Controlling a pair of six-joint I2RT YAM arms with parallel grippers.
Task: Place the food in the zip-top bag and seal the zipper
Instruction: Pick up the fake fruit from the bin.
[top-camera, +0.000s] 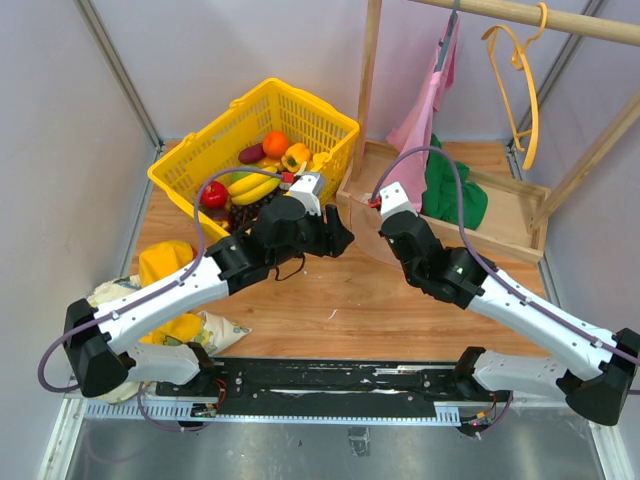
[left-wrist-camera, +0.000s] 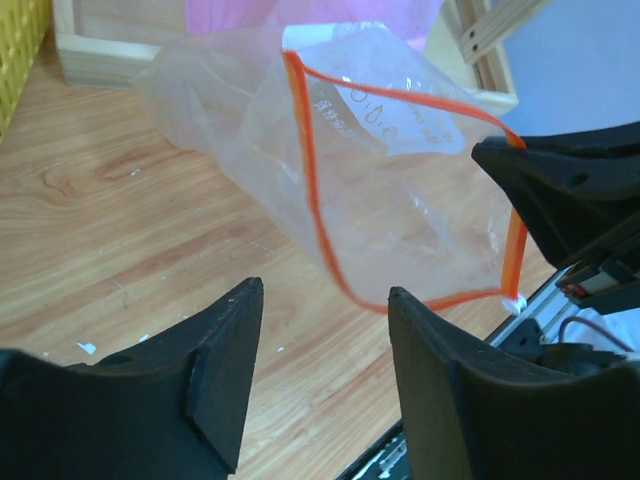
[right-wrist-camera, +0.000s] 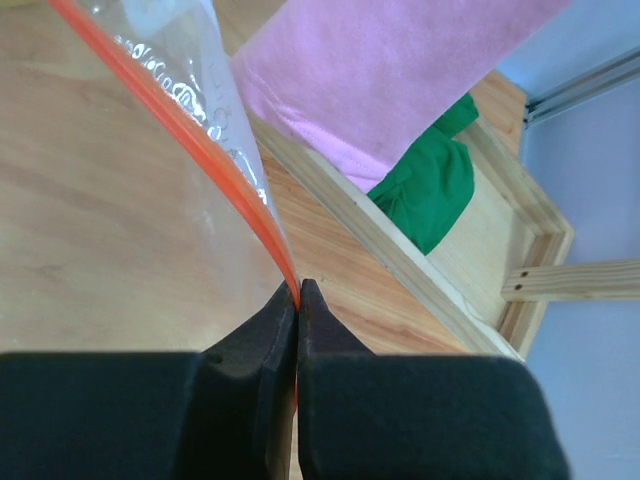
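The clear zip-top bag (left-wrist-camera: 400, 190) hangs over the wooden table with its mouth gaping towards my left wrist camera. Its zipper (left-wrist-camera: 312, 190) forms a red loop round the mouth. My left gripper (left-wrist-camera: 325, 290) is open just short of the mouth's lower edge, with nothing between its fingers. My right gripper (right-wrist-camera: 298, 285) is shut on the zipper (right-wrist-camera: 215, 160) at one corner of the mouth, and holds the bag up. The food lies in the yellow basket: apple (top-camera: 214, 194), bananas (top-camera: 252, 187), orange (top-camera: 275, 143), pepper (top-camera: 295, 157), grapes (top-camera: 240, 213).
The yellow basket (top-camera: 330, 125) stands at the back left. A wooden rack base (top-camera: 510, 235) with a green cloth (top-camera: 455, 190) sits at the back right, under a hanging pink cloth (top-camera: 425, 110) and a yellow hanger (top-camera: 525, 70). A yellow-patterned cloth bundle (top-camera: 175, 300) lies near left.
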